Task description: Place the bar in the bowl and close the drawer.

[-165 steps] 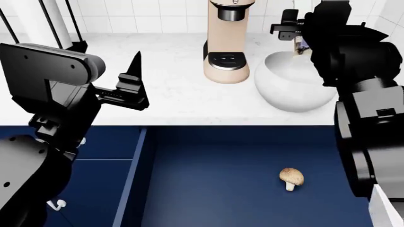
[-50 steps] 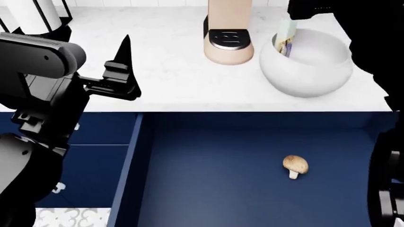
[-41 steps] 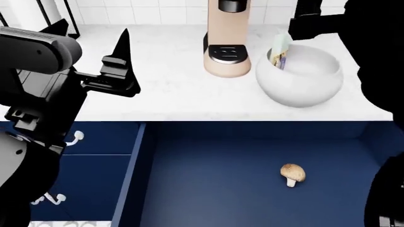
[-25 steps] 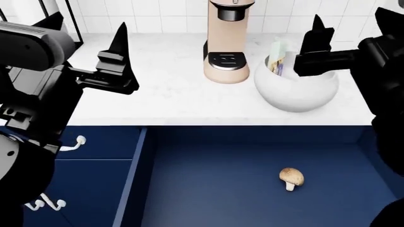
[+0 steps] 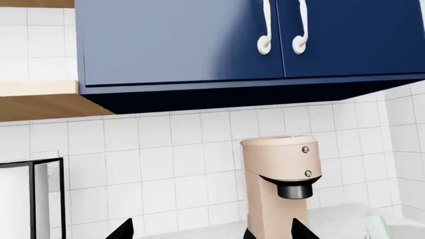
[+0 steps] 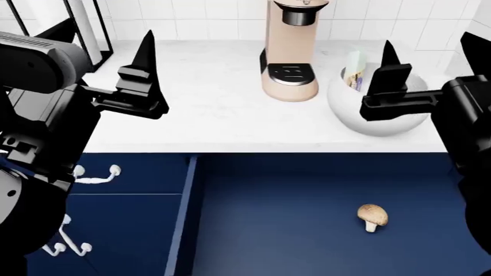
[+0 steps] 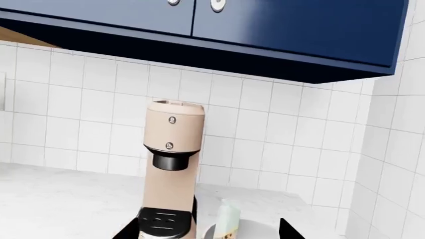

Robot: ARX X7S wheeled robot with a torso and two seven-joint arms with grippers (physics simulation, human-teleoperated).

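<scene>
The bar [image 6: 355, 68] stands on end inside the white bowl [image 6: 376, 122], leaning on the wall nearest the coffee maker; no gripper touches it. My right gripper [image 6: 429, 45] hovers open and empty at the bowl's near side, and its wrist view shows the bar [image 7: 227, 219] and the bowl [image 7: 258, 233] between its spread tips [image 7: 207, 233]. The left gripper [image 6: 107, 31] is open over the counter's left part, also open in its own view [image 5: 211, 233]. Below the counter edge the drawer [image 6: 284, 236] is pulled out.
A tan mushroom [image 6: 372, 216] lies in the drawer. The beige coffee maker [image 6: 291, 52] stands just left of the bowl. A paper towel holder [image 6: 86, 23] is at the back left. White cupboard handles [image 6: 96, 172] show at lower left.
The right gripper has let go of the bar and drawn back to the bowl's near side. The bar stays upright in the bowl. The head view has shifted, so the scene sits further right.
</scene>
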